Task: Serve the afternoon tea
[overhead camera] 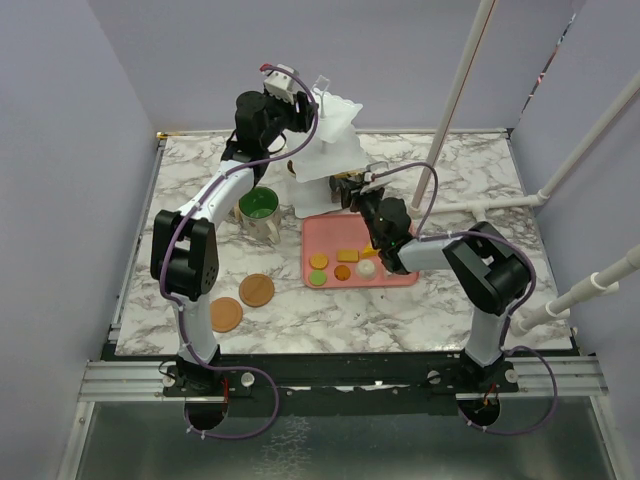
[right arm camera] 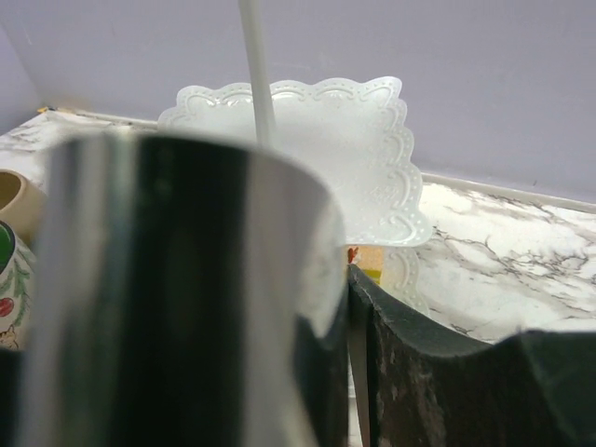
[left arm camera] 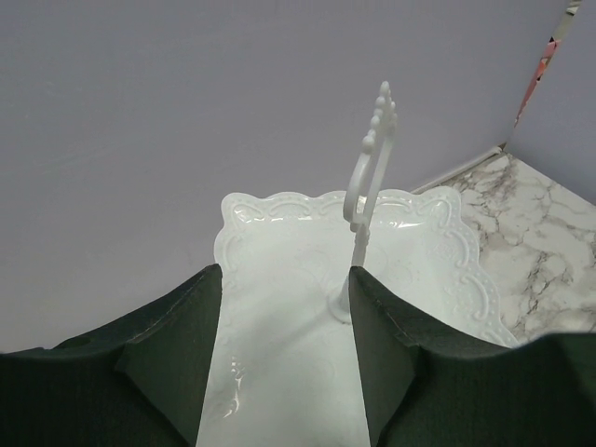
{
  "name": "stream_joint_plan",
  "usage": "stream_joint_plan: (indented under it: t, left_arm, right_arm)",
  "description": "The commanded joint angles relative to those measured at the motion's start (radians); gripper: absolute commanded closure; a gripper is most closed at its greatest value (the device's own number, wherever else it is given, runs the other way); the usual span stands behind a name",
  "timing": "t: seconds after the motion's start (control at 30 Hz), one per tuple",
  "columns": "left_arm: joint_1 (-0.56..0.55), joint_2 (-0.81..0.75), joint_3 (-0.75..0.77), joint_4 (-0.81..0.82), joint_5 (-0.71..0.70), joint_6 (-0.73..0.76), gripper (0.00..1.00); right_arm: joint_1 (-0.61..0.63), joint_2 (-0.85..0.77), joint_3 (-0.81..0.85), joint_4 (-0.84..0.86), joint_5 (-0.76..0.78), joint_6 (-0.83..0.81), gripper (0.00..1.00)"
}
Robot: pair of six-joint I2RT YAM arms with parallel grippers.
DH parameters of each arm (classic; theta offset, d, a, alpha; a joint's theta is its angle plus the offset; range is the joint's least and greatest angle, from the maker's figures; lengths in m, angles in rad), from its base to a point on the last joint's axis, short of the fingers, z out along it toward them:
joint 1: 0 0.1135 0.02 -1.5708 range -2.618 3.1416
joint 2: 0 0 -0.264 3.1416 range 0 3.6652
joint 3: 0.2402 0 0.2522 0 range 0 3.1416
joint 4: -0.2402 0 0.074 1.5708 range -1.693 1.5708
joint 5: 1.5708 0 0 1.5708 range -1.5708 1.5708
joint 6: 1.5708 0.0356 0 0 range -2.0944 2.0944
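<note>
The stand [left arm camera: 279, 279] looks glossy embossed plastic, the coasters [overhead camera: 257, 290] smooth wood.

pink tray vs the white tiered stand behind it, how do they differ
The pink tray lies flat and low; the white stand rises in stacked tiers with a loop handle. The tray carries small pastries; the stand's top tier looks bare. The tray's edge is plain; the stand's rims are scalloped. Both are squarish and sit on the marble table.
</note>
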Motion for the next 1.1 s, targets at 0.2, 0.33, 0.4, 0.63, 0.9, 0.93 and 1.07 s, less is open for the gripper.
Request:
stream_joint_plan:
  t: [0.2,0.33,0.4,0.63,0.9,0.93,1.07]
  left_arm:
    - [0.006,-0.037,0.021,-0.017,0.056,-0.007,0.42]
    - [0.006,-0.021,0.029,-0.058,0.117,-0.016,0.41]
    - [0.006,-0.015,0.032,-0.064,0.146,-0.014,0.41]
    - [0.006,0.036,0.084,-0.082,0.180,-0.005,0.41]
    - [0.009,0.114,0.167,-0.062,0.269,0.006,0.42]
    - [0.009,0.127,0.184,-0.054,0.284,0.005,0.43]
    - [0.009,0.183,0.276,-0.046,0.282,-0.012,0.47]
  right_arm:
    - [0.003,-0.255,-0.209,-0.076,0.020,0.033,0.47]
    - [0.004,-0.375,-0.291,-0.163,0.031,0.039,0.47]
    - [0.006,-0.433,-0.315,-0.229,0.051,0.039,0.46]
    - [0.007,-0.606,-0.362,-0.449,0.092,0.087,0.46]
    - [0.007,-0.698,-0.327,-0.635,0.101,0.151,0.45]
    - [0.007,-0.704,-0.318,-0.660,0.099,0.160,0.45]
    - [0.009,-0.735,-0.295,-0.746,0.101,0.191,0.45]
